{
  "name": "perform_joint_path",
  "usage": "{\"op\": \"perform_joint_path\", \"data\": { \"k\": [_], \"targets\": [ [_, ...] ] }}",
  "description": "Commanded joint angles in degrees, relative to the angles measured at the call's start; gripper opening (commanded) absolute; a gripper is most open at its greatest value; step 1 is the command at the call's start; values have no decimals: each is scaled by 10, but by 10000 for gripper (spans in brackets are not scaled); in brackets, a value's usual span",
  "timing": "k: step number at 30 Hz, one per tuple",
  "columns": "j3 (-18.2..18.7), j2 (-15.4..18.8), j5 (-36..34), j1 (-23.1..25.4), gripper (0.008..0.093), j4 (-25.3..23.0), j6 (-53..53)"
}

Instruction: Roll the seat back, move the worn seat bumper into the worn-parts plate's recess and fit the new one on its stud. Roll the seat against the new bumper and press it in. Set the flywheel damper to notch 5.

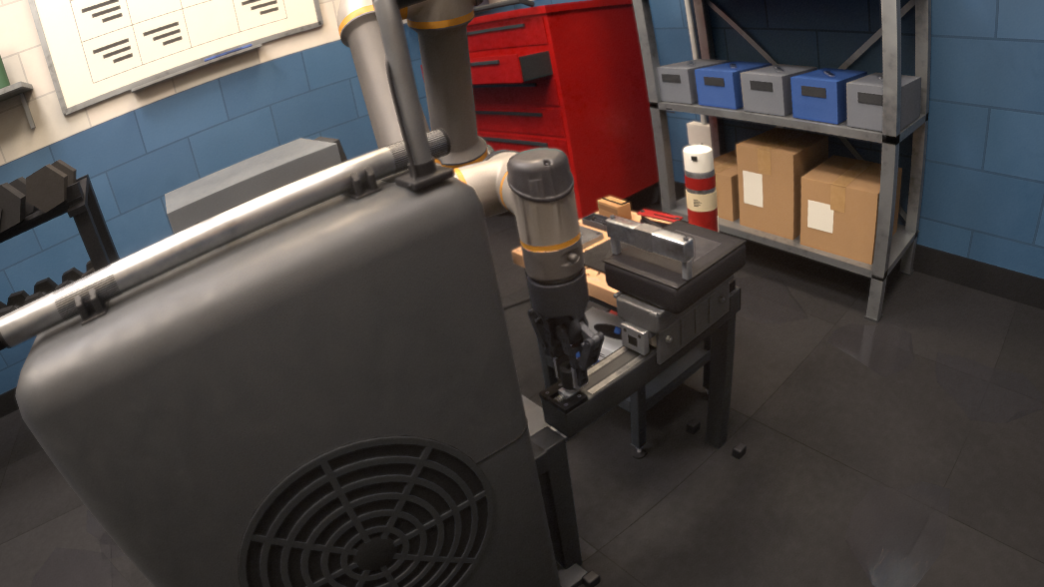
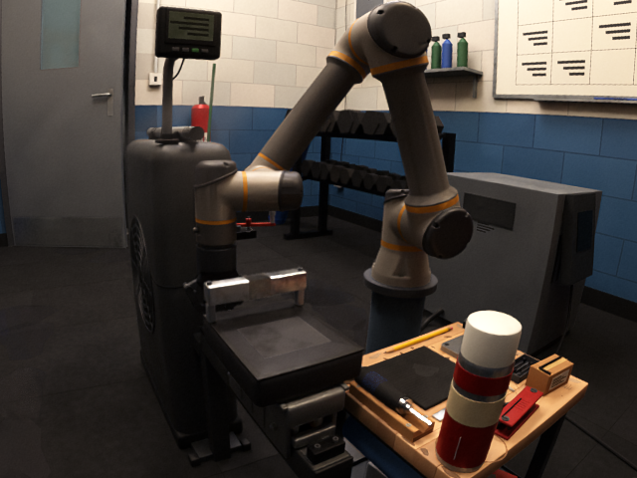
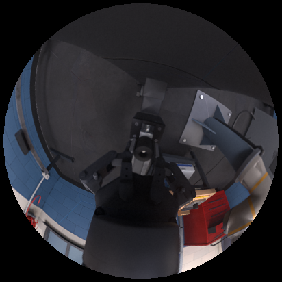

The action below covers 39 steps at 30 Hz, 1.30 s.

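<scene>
A dark cylindrical seat bumper [image 3: 143,150] sits between my gripper's [image 3: 143,161] fingers, which are closed on its sides just above the stud bracket [image 3: 148,127] at the front end of the rail. In the side camera my gripper [image 1: 568,380] points straight down at that bracket [image 1: 563,400], close against the flywheel housing [image 1: 277,380]. The seat [image 1: 675,266] with its metal handle [image 1: 650,241] stands rolled back along the rail, away from the bracket. The worn-parts plate is partly visible on the wooden tray; the damper is not visible.
The flywheel housing [image 2: 170,267] rises right beside my gripper, with a handlebar [image 1: 219,226] across its top. A wooden tray table [image 2: 463,391] behind the seat carries a black mat, a spray can [image 2: 481,386] and small tools. Shelving [image 1: 788,146] stands to the right.
</scene>
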Motion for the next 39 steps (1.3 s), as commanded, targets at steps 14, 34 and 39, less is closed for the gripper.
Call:
{"op": "perform_joint_path", "data": {
  "k": [14, 34, 39],
  "targets": [
    [0, 0, 0, 0, 600, 0, 0],
    [-1, -4, 0, 0, 600, 4, 0],
    [-2, -9, 0, 0, 600, 11, 0]
  ]
}}
